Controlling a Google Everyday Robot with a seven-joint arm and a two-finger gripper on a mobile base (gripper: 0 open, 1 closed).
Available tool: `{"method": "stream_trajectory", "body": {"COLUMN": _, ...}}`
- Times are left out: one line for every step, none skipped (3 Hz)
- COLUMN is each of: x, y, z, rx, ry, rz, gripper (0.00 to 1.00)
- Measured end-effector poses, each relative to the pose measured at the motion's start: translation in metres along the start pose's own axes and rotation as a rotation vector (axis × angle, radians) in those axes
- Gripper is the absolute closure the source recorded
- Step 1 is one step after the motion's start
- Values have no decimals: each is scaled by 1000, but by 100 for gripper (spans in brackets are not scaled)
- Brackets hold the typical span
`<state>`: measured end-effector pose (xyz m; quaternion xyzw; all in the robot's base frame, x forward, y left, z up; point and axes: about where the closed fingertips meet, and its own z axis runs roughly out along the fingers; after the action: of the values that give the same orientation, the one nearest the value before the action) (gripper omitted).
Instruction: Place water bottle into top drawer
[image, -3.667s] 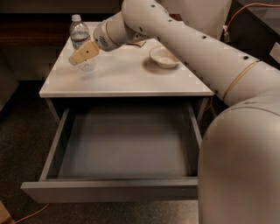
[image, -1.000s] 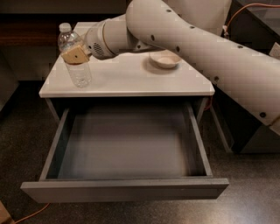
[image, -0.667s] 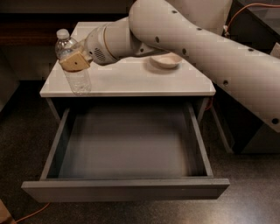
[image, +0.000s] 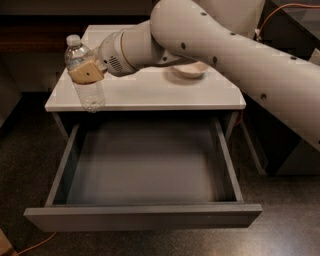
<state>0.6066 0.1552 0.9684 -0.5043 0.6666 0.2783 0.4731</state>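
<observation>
White counter (image: 150, 95) standing on a dark speckled floor (image: 280, 200). A pale bowl (image: 192, 71) rests toward its back right, partly hidden by the arm. At the front left corner, the tool (image: 83, 69) grips an upright bottle (image: 91, 95); whether its base touches the counter cannot be told.

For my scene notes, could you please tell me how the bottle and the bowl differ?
The bottle is clear and tall; the bowl is pale, low and wide. The tool grips the bottle at the table's front corner; the bowl sits farther back, partly behind the arm. Neither is in the drawer.
</observation>
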Motion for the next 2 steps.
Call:
{"method": "stream_trajectory", "body": {"x": -4, "y": 21, "z": -15, "rx": -10, "ry": 9, "rz": -7, "gripper": 100}}
{"method": "stream_trajectory", "body": {"x": -4, "y": 47, "z": -40, "rx": -13, "ry": 39, "rz": -1, "gripper": 100}}
